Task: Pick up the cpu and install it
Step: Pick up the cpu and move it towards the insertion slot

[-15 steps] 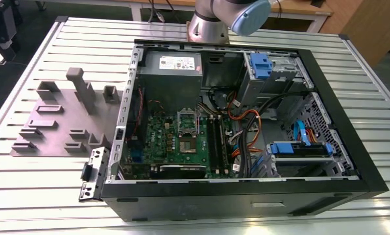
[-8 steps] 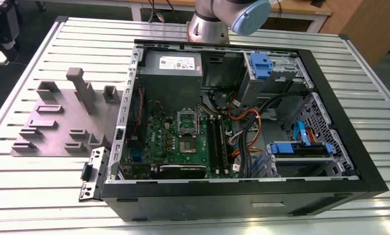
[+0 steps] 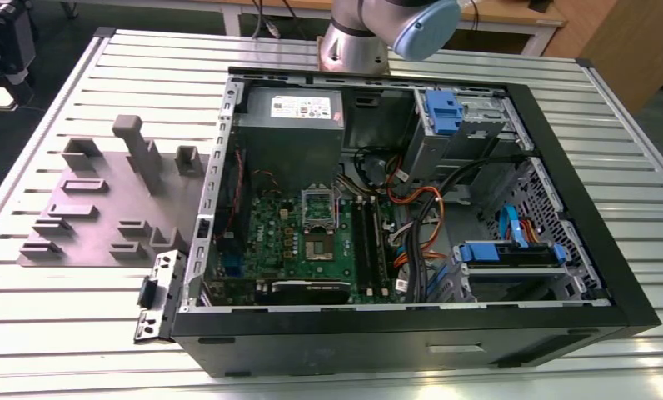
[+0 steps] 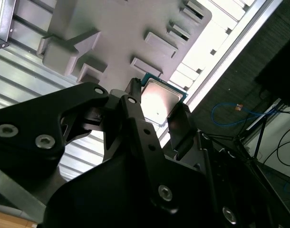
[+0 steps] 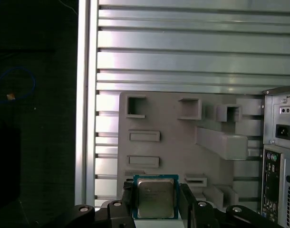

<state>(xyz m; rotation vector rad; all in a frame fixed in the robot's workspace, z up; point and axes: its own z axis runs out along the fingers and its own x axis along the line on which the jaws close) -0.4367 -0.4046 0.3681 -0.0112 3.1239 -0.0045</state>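
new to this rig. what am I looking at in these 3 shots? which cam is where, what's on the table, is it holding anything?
This is one robot arm with a gripper, working at a slatted metal table.

The exterior view comes from a camera off the arm, looking down on the table. It shows an open computer case with its motherboard exposed. At the exterior view's left lies a grey tray of moulded holders.

The two wrist views come from cameras riding on the arm near the gripper. In both, the black gripper is closed on the cpu, a small square chip with a silver top, pinched by its edges. The grey tray and table slats lie behind the chip, so the cpu appears to be held above the tray and is not yet in the case.
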